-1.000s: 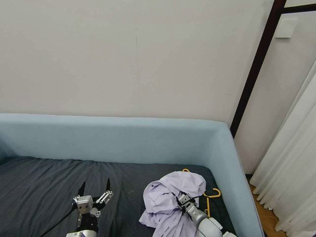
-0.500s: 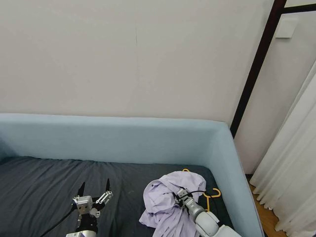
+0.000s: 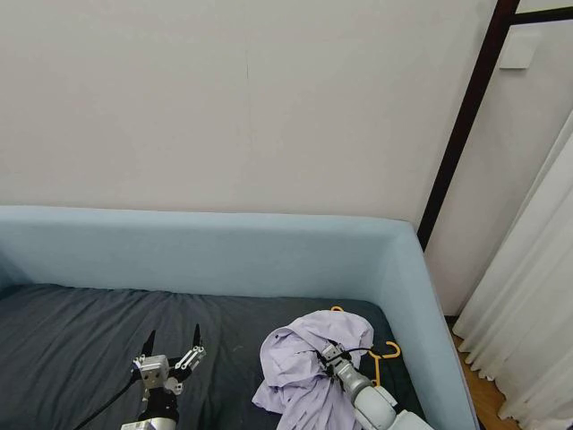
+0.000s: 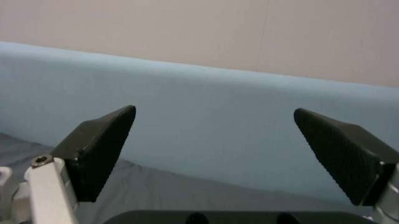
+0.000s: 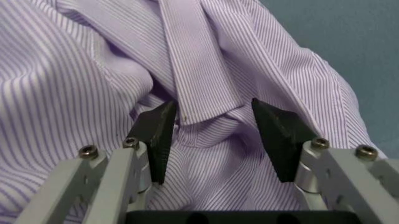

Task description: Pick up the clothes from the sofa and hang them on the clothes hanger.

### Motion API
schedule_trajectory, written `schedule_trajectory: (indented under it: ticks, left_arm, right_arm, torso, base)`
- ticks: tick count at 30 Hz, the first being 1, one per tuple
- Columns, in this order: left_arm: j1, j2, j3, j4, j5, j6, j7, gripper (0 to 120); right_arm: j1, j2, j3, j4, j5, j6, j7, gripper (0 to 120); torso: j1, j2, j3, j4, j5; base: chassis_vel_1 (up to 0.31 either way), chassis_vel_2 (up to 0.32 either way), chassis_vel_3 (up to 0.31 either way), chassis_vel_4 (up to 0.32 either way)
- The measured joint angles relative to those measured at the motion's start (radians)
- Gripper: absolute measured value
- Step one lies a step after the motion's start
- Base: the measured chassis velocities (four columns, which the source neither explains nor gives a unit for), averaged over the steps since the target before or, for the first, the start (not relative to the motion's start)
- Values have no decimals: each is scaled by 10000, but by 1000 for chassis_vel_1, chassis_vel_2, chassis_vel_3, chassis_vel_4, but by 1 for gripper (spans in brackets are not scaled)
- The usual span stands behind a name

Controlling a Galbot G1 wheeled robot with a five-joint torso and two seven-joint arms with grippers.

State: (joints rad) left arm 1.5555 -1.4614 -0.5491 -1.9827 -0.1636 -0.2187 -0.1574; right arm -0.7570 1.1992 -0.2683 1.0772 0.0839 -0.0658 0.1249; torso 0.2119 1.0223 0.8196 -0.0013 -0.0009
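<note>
A crumpled purple-striped shirt point(image 3: 300, 363) lies on the right end of the sofa seat. My right gripper point(image 3: 328, 351) is pushed into the top of the pile. In the right wrist view its fingers point(image 5: 159, 135) stand half closed on a bunched fold of the shirt point(image 5: 93, 70), with creases gathering between them at the right gripper point(image 5: 212, 112). An orange clothes hanger point(image 3: 387, 351) pokes out from under the shirt on the right. My left gripper point(image 3: 172, 340) hovers open over the dark seat, left of the shirt. In the left wrist view the left gripper point(image 4: 215, 116) faces the backrest with nothing between its fingers.
The sofa has a pale blue backrest point(image 3: 179, 251) and right armrest point(image 3: 421, 313) around a dark grey seat point(image 3: 72, 331). A white wall rises behind it. A dark door frame point(image 3: 461, 134) and white curtain point(image 3: 537, 313) stand to the right.
My right gripper has pushed a little farther up into the shirt, and the fabric lies as it did before. The left gripper has stayed where it was.
</note>
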Motion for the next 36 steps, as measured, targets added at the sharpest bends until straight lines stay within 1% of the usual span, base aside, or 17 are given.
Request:
schedule_trajectory:
  ticks: [3,7,10,11,12,15,19,21,23,29,33,36]
  left_arm:
    - [0,9,-4,0,0,1,0,100]
    - [3,19,-5,3,1,1,-1,100]
    - [10,52,-12,3,2,0,-12,100]
    - [12,60,-18,3,2,0,-15,100]
    - [12,60,-18,3,2,0,-15,100]
    - [27,85,-38,-2,2,1,-21,100]
    - [32,89,-41,-5,1,0,-23,100]
    - [32,91,-43,-6,1,0,-26,100]
    - [33,92,-43,-6,2,1,-27,100]
    - [10,113,-43,5,-3,0,-38,100]
    - [-56,114,-6,72,-8,-12,-43,100]
    - [-82,105,33,99,-8,-18,-43,100]
  right_arm:
    - [-24,6,-47,-35,-115,87,-1,52]
    - [-47,50,-67,-66,-166,118,-1,49]
    - [-47,127,-69,-182,-266,115,37,42]
    - [-46,146,-69,-215,-307,80,85,36]
    - [-46,146,-69,-215,-307,80,85,36]
    - [-48,187,-93,-261,-365,-112,260,22]
    - [-53,254,-98,-345,-441,-157,425,20]
    - [-54,286,-94,-374,-445,-118,552,16]
    - [-53,285,-92,-372,-428,-80,582,15]
    - [-53,29,-91,40,-192,-39,594,14]
    - [-28,-321,-83,487,13,-43,394,4]
    - [-19,-378,-15,511,41,-36,264,0]
  torso:
    - [1,0,0,0,0]
    - [0,0,0,0,0]
    - [0,0,0,0,1]
    - [0,0,0,0,0]
    - [0,0,0,0,0]
    - [0,0,0,0,0]
    - [1,0,0,0,0]
    - [0,0,0,0,1]
    - [1,0,0,0,0]
    - [0,0,0,0,1]
    - [0,0,0,0,0]
    - [1,-1,0,0,1]
  base:
    - [0,0,0,0]
    - [0,0,0,0]
    - [0,0,0,0]
    - [0,0,0,0]
    - [0,0,0,0]
    - [0,0,0,0]
    - [0,0,0,0]
    - [0,0,0,0]
    - [0,0,0,0]
    - [0,0,0,0]
    - [0,0,0,0]
    - [0,0,0,0]
